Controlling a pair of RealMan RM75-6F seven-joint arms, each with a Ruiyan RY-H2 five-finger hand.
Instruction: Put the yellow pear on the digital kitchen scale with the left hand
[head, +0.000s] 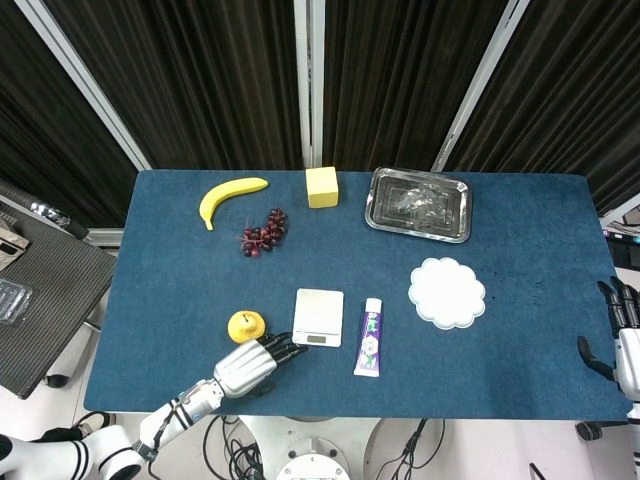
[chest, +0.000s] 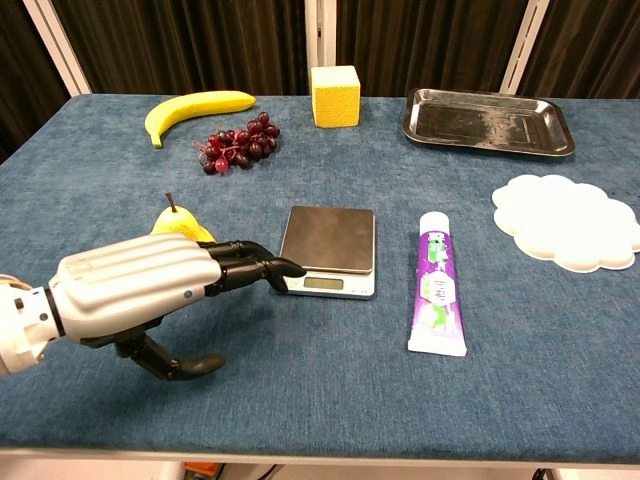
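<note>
The yellow pear (head: 246, 325) (chest: 180, 224) stands upright on the blue cloth, left of the digital kitchen scale (head: 318, 317) (chest: 327, 250). My left hand (head: 253, 364) (chest: 150, 289) hovers in front of the pear, fingers stretched out flat toward the scale's near-left corner, thumb hanging below. It holds nothing, and in the chest view it hides the pear's lower part. My right hand (head: 627, 340) shows only at the right frame edge, off the table, fingers apart.
A toothpaste tube (head: 370, 337) lies right of the scale, with a white scalloped plate (head: 447, 292) beyond it. Across the back sit a banana (head: 229, 196), grapes (head: 263, 232), a yellow block (head: 322, 186) and a metal tray (head: 418, 204).
</note>
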